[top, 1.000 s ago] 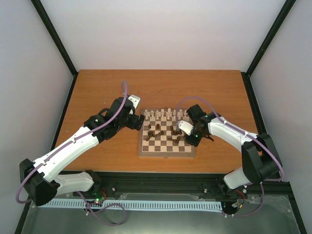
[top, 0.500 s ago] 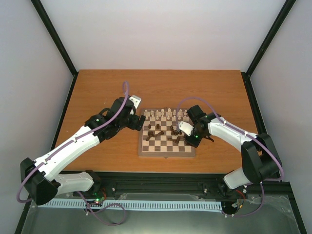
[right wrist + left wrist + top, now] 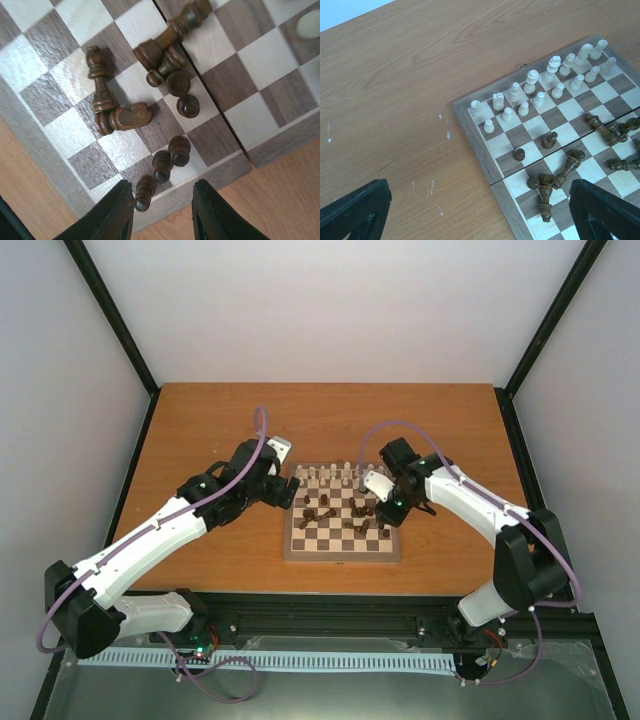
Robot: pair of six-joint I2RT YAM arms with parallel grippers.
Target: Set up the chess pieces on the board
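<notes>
The board (image 3: pixel 340 556) lies at the table's middle. Cream-white chess pieces (image 3: pixel 335 477) stand in two rows along its far side, also in the left wrist view (image 3: pixel 540 90). Dark brown pieces (image 3: pixel 322 512) are scattered mid-board, several lying down (image 3: pixel 555 180), others standing (image 3: pixel 519 154). In the right wrist view three dark pawns (image 3: pixel 161 166) stand by the board's edge, with a lying knight (image 3: pixel 130 116) beyond. My left gripper (image 3: pixel 289 490) is open wide and empty above the board's left edge (image 3: pixel 480 220). My right gripper (image 3: pixel 390 513) is open and empty just above the pawns (image 3: pixel 162 215).
The board's light border (image 3: pixel 210 175) runs under my right fingers (image 3: pixel 112 215). Bare wooden table (image 3: pixel 395 100) with small white scuffs lies left of the board. Black frame posts and white walls ring the table (image 3: pixel 200 420).
My right gripper has moved a little toward the far side along the board's right edge. My left arm has barely moved.
</notes>
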